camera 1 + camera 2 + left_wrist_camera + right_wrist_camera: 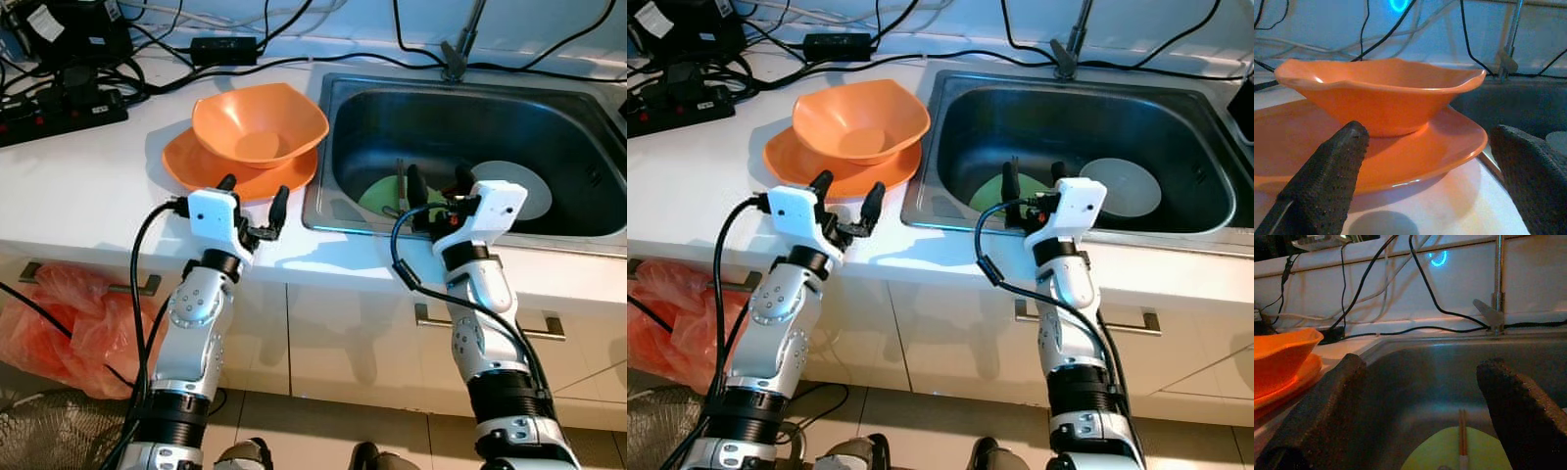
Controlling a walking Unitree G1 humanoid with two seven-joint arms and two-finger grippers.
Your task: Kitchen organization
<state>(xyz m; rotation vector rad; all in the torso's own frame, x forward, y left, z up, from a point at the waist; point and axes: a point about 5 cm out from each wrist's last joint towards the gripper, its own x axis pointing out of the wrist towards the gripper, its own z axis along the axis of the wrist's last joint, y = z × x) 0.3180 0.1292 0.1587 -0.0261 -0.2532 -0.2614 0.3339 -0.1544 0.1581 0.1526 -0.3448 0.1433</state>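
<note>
Over sink point(588, 230) — right gripper point(437, 180), fingers spread.

- Left arm point(196, 323): silver segments joined by black ribbed collars, small dark screws on the shell.
- Right arm point(480, 323): same silver-and-black build.
- White boxy wrist blocks top both arms.
- Left gripper point(253, 196) and right gripper point(438, 181): two long black fingers each, rough-textured pads.
- Black cable point(147, 294) loops beside each arm.
</note>
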